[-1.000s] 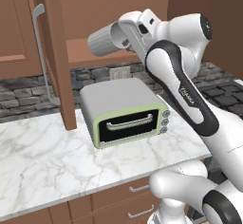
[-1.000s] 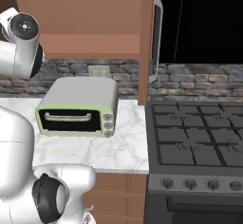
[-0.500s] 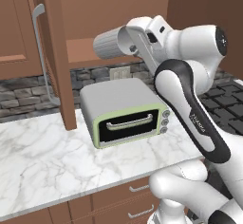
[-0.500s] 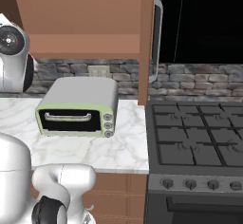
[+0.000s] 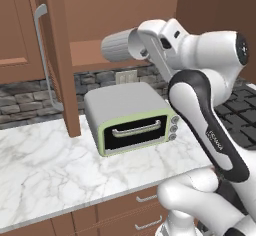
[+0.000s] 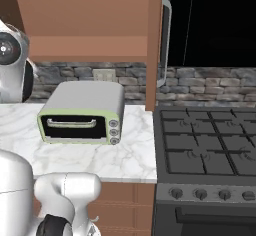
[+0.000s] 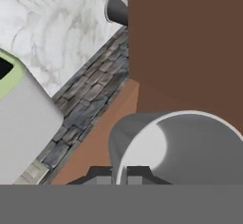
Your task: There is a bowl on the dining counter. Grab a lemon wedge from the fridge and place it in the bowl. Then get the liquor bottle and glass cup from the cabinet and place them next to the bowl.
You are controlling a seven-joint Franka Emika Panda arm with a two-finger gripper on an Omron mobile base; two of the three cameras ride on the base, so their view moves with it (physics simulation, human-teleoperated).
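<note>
Left base view: the gripper (image 5: 136, 47), jaws clamped on the glass cup (image 5: 118, 46), has swung out of the cabinet (image 5: 115, 17) over the toaster oven (image 5: 130, 117); carrying to the dining counter comes next.

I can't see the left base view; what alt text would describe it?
A white robot arm holds a grey glass cup on its side in front of an open wooden cabinet. Below, a grey and green toaster oven sits on a marble worktop.
</note>
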